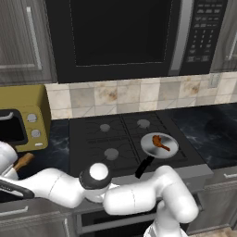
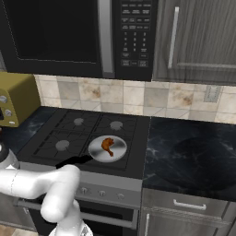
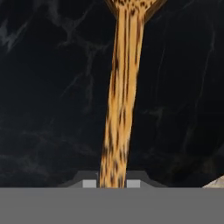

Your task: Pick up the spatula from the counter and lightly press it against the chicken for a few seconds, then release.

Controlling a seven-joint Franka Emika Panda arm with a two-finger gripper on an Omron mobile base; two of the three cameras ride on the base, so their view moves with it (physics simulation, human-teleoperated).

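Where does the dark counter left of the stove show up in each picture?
Left base view: the counter sits at left, between the yellow oven and the stove.
Right base view: it is the dark strip at the left edge, under the yellow oven.
Hand view: it is the backdrop behind the spatula.
Shared landmark: the yellow oven, in both base views; the spatula links left base and hand views.

The arm point(image 1: 139, 196) folds low and reaches far out to its left. The end effector point(image 3: 111, 183) faces downward, its fingertips point(image 3: 89, 183) drawn in close against the spatula point(image 3: 118, 109) handle between them.
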